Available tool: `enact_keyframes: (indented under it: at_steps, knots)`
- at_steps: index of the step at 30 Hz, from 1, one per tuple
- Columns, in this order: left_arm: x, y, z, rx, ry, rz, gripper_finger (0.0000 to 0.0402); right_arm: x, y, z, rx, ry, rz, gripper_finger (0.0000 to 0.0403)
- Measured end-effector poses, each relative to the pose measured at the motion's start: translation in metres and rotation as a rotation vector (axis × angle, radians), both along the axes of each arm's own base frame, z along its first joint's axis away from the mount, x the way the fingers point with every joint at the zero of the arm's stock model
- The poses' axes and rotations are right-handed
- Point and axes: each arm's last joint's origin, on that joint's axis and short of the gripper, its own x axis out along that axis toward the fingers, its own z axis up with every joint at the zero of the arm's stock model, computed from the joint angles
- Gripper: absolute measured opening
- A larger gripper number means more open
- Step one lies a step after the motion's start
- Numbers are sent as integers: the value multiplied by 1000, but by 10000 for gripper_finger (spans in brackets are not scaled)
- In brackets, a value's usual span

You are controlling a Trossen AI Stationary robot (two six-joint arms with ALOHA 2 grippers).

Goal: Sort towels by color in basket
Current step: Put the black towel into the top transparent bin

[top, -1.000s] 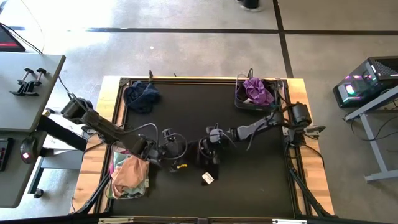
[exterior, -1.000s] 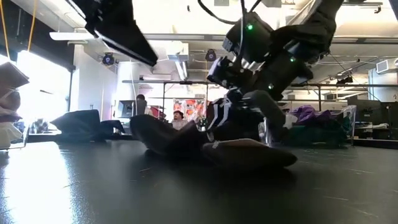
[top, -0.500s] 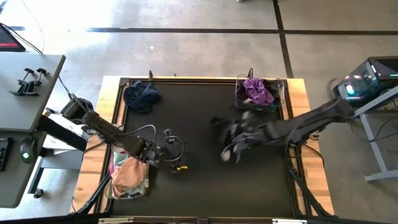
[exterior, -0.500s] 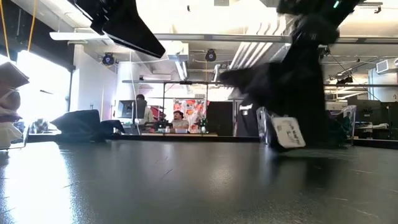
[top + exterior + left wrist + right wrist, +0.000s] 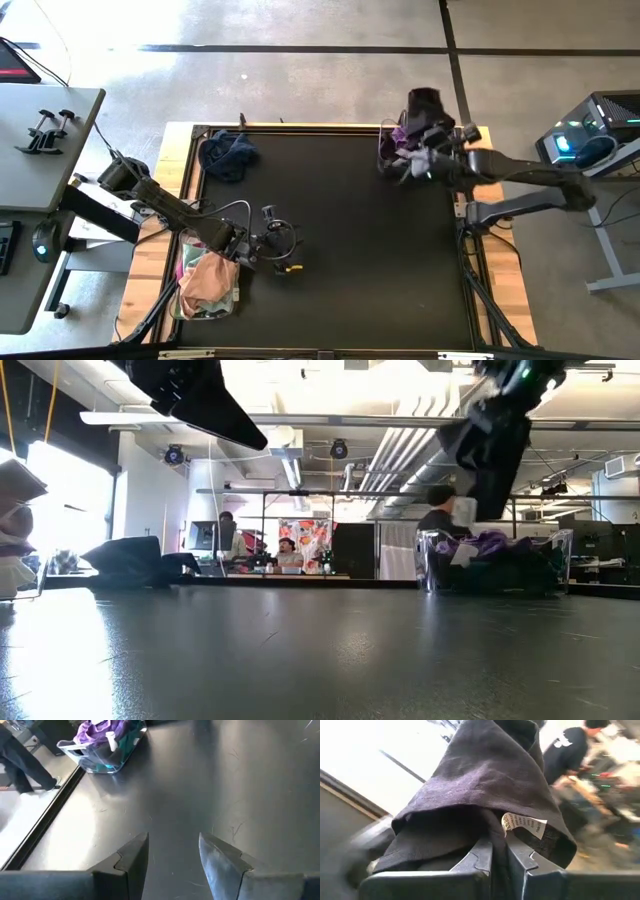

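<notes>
**Sorting nearly finished: last dark cloth held over the far-right bin.**

Clenched on a soft black towel (image 5: 480,805) with a small white paper tag (image 5: 522,824), right gripper (image 5: 499,857) at about 1 o'clock of the table, hanging over the clear plastic bin (image 5: 385,160) of purple and teal cloths (image 5: 412,145). Not yet dropped, so this placement counts as unfinished. Already grouped, judging by how things lie: a crumpled navy towel heap (image 5: 227,155) at 11 o'clock, a pink and pale cloth pile (image 5: 207,280) in a clear container at 8 o'clock by the table's left edge. No loose towels visible on the black tabletop (image 5: 340,240) besides the navy one. Left gripper (image 5: 172,852) parked low near 8 o'clock, fingers parted, grasping nothing. Remaining, probably: release of the black towel only.
</notes>
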Motion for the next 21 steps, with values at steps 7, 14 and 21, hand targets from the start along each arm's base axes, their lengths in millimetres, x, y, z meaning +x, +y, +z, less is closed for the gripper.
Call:
enact_keyframes:
  at_steps: [7, 14, 21]
  knots:
    - [-2, 1, -6, 8, -12, -9, 160, 13, -58, -24, 233, 240, -56, 15]
    - [-8, 4, -26, -8, -73, -22, 160, 35, -97, -68, 520, 464, 93, 17]
    - [-9, 4, -28, -23, -83, -17, 160, 48, -114, -104, 677, 670, 200, 20]
